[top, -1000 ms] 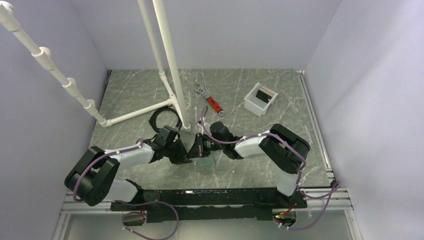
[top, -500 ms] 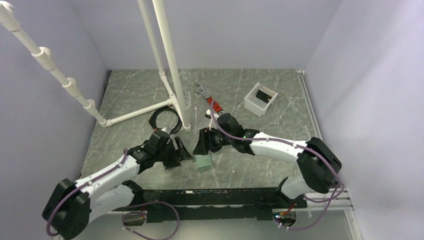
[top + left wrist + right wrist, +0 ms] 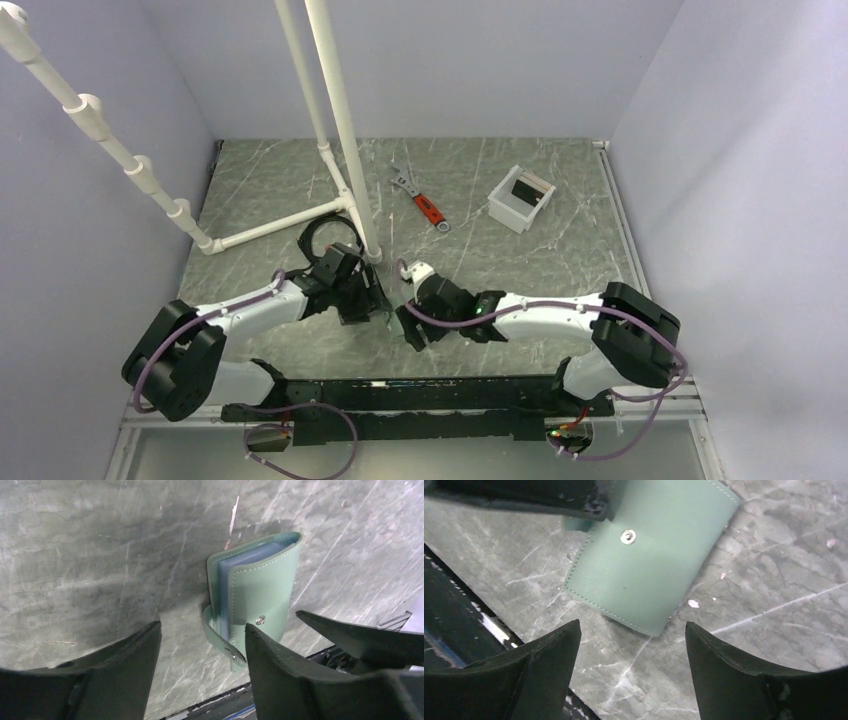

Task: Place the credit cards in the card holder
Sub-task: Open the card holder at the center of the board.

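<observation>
The card holder (image 3: 262, 597) lies folded on the marble table, a mint-green wallet with a snap stud on its cover and a loose strap (image 3: 223, 647) at its near end. A light blue plastic sleeve edge (image 3: 223, 592) shows between its covers. My left gripper (image 3: 202, 626) hangs open just short of the wallet, with nothing between its fingers. My right gripper (image 3: 632, 624) is open too, just off the card holder's (image 3: 649, 567) corner and apart from it. In the top view the left gripper (image 3: 368, 302) and the right gripper (image 3: 408, 328) are close together and hide most of the wallet.
A white square tub (image 3: 521, 198) stands at the back right. A red-handled wrench (image 3: 420, 198) lies mid-back. A black cable coil (image 3: 325, 238) sits by the white pipe frame (image 3: 345, 130). The black rail (image 3: 400, 385) runs along the near edge, close to the wallet.
Both grippers have opened by the card holder, which still lies on the table. The right gripper has come down over it toward the near edge.
</observation>
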`<move>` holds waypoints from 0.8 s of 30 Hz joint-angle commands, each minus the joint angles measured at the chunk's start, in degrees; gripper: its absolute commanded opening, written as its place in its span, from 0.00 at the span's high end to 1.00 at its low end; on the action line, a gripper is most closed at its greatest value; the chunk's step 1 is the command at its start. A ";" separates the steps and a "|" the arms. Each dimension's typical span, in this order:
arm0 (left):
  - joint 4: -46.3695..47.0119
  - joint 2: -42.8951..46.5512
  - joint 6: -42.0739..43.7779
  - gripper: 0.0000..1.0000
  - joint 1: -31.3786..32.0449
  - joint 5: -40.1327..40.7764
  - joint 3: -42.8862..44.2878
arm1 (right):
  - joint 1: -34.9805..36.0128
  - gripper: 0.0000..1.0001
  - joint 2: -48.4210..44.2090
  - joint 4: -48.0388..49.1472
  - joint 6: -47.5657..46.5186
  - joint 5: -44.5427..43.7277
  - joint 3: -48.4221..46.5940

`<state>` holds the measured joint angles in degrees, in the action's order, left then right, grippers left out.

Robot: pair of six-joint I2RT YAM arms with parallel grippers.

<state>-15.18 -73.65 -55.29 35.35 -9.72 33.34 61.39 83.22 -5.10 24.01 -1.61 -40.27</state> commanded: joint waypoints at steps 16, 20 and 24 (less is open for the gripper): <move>6.02 8.29 0.03 1.00 0.25 -12.06 5.94 | -10.63 0.12 -11.25 3.48 3.82 3.52 5.43; 6.99 8.95 -0.53 1.00 0.31 -13.50 6.30 | -16.03 0.11 -14.14 -0.01 3.12 8.19 4.88; 3.79 7.46 1.94 1.00 0.33 -13.04 8.38 | -16.39 0.10 -12.85 -2.84 1.68 10.10 1.99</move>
<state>-10.87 -65.84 -54.72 35.35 -20.56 38.28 44.93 69.93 -4.97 26.17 3.25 -35.11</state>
